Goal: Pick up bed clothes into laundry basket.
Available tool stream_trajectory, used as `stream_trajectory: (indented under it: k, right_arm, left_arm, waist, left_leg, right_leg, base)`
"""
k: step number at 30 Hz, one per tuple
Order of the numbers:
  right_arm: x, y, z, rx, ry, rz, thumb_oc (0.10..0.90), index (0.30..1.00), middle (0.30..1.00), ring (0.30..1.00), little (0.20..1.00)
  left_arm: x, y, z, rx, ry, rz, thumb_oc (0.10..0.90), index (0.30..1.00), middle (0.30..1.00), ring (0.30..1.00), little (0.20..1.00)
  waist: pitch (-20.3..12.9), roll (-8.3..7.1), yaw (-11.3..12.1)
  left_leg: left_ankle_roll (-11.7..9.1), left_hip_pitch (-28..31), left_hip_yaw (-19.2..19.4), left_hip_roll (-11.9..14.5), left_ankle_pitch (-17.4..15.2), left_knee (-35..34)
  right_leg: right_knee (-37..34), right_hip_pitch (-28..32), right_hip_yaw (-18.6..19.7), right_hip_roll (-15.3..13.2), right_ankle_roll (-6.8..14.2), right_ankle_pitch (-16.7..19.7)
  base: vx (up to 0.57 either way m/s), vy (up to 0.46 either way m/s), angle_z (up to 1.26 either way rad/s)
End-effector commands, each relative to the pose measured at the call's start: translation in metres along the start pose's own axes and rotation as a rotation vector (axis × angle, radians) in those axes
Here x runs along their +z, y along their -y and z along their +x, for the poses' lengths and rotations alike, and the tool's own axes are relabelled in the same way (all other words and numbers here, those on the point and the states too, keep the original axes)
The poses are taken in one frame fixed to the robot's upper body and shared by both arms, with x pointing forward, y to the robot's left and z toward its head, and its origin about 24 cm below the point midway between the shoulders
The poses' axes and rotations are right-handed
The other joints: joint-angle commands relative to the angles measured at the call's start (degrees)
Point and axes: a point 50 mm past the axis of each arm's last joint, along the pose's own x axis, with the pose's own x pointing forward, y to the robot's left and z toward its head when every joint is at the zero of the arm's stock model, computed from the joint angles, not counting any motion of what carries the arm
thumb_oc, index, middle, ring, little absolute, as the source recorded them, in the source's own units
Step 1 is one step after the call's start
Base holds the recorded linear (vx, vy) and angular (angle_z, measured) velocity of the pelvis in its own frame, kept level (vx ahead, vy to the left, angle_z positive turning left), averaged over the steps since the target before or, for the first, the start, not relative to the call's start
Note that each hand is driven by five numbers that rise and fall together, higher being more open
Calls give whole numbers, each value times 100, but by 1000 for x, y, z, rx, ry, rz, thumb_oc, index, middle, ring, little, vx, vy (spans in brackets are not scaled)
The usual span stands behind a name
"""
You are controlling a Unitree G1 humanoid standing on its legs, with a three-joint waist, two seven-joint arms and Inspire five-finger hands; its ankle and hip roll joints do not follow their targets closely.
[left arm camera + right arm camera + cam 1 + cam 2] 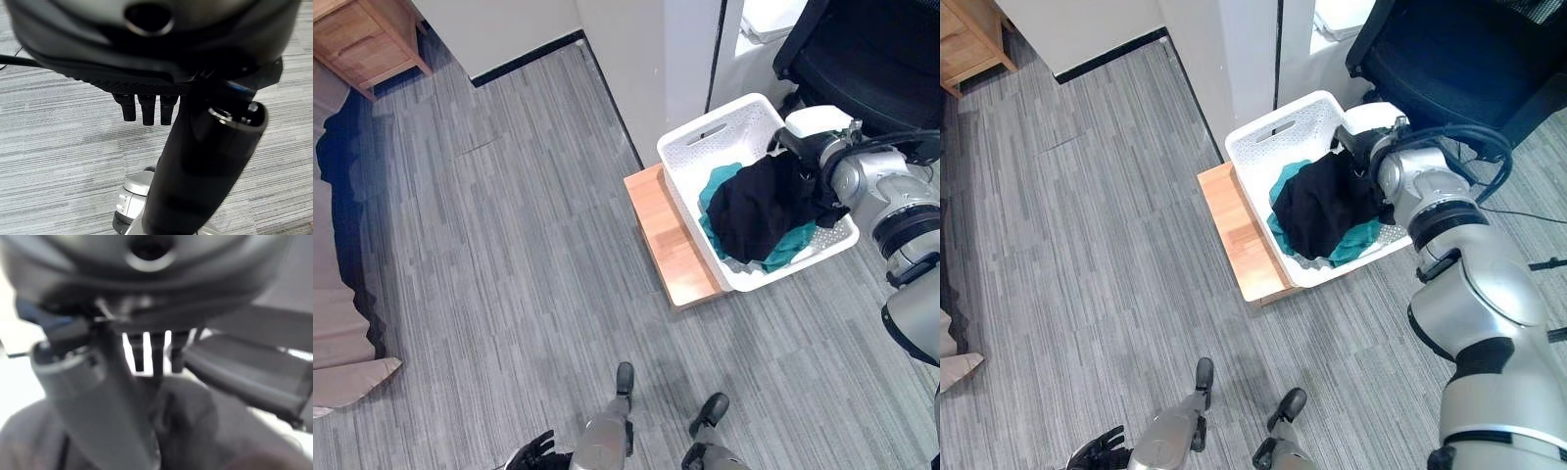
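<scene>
We see the black garment (759, 211) lying on teal cloth (792, 245) inside the white laundry basket (705, 132), which sits on a low wooden bench (671, 235). Our right robot hand (1356, 147) rests against it, fingers partly hidden; our left robot hand (530, 452) hangs spread, holding nothing.

Silver-grey right arm (1449, 245), black bands at the joints, black cables looping off the wrist; both hands (530, 452) dark.

Open grey floor (509, 255) left of the basket (690, 147); wall (646, 59) and office chair (871, 59) crowd behind.
</scene>
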Motion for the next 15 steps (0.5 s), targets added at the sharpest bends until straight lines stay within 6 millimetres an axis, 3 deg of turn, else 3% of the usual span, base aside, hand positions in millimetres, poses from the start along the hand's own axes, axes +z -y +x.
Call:
stream_trajectory:
  k: [1,2,5,7,8,11,12,13,15]
  right_arm:
    - [56,114,-13,-317,194,-41,800,900,900,900,900]
    - [73,113,-14,-340,261,18,800,900,900,900,900]
    - [75,150,-35,-439,316,73,800,900,900,900,900]
    - [78,154,-40,-450,342,62,800,900,900,900,900]
    - [83,165,-59,-506,422,52,800,900,900,900,900]
    - [74,176,-89,-597,514,101,800,900,900,900,900]
    - [73,176,-89,-596,512,103,800,900,900,900,900]
    - [45,180,-116,-710,529,197,800,900,900,900,900]
    - [12,159,-126,-701,498,255,800,900,900,900,900]
  left_arm:
    - [1,-27,-6,52,-4,111,800,900,900,900,900]
    - [3,-32,-4,88,-6,144,800,900,900,900,900]
    - [-14,-49,-8,138,-107,122,800,900,900,900,900]
    - [-10,-54,-7,161,-102,117,800,900,900,900,900]
    - [-3,-59,-6,187,-100,100,800,900,900,900,900]
    - [-1,-64,-6,209,-110,68,800,900,900,900,900]
    - [-1,-65,-6,210,-109,70,800,900,900,900,900]
    - [-16,-59,-7,184,-164,87,800,900,900,900,900]
    - [-17,-59,-6,239,-206,75,800,900,900,900,900]
  waist:
    - [-155,-442,56]
    - [-166,-465,-14]
    - [-264,-601,-76]
    - [-300,-645,-135]
    - [-377,-741,-281]
    - [-544,-825,-530]
    - [-542,-837,-522]
    - [-646,-838,-720]
    - [-802,-1003,-998]
  left_leg:
    - [-258,268,160,-185,62,-63]
    - [-249,309,190,-169,38,-63]
    - [-209,363,245,-200,133,-63]
    - [-212,426,253,-199,108,-63]
    - [-209,562,307,-206,60,-63]
    - [-192,759,405,-228,-20,-63]
    - [-192,765,407,-228,-22,-63]
    - [-189,871,486,-231,-62,-63]
    - [-185,1013,581,-236,-116,-63]
  right_leg:
    - [15,149,264,73,277,-303]
    - [15,167,290,76,272,-297]
    - [15,227,195,39,239,-203]
    - [15,280,197,32,241,-206]
    - [15,403,227,37,251,-210]
    - [15,553,302,41,278,-208]
    - [15,558,303,40,279,-208]
    - [15,626,362,57,301,-201]
    - [15,712,446,80,328,-210]
  base:
    - [10,24,-15]
    - [-75,46,-21]
    - [-50,21,-8]
    - [43,13,2]
    - [77,40,3]
    - [46,50,3]
    - [34,59,-23]
    - [43,35,-40]
    - [74,23,-16]
